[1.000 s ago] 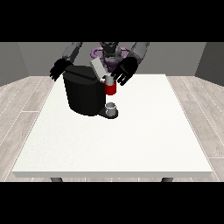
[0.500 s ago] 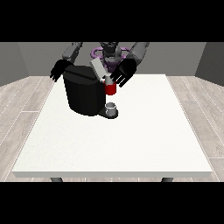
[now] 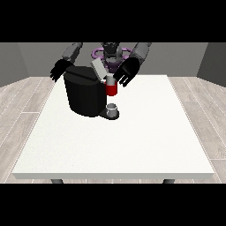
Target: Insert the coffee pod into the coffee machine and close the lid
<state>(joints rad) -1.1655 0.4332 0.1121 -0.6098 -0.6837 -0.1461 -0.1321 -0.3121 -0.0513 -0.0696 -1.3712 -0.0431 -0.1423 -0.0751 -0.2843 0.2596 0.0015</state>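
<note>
A black coffee machine (image 3: pixel 86 95) stands on the white table (image 3: pixel 132 141) near its far edge, toward the far left corner. Its grey lid (image 3: pixel 99 69) is tilted up and open. A red section (image 3: pixel 111 88) shows at the machine's front, and a small grey cup (image 3: pixel 113 109) sits on the base below it. The coffee pod cannot be told apart from the red section. The hand at the view's right (image 3: pixel 125 73) hovers just beside the lid and red section, fingers spread and holding nothing. The hand at the view's left (image 3: pixel 58 70) hangs behind the machine's far left side, fingers relaxed, also holding nothing.
</note>
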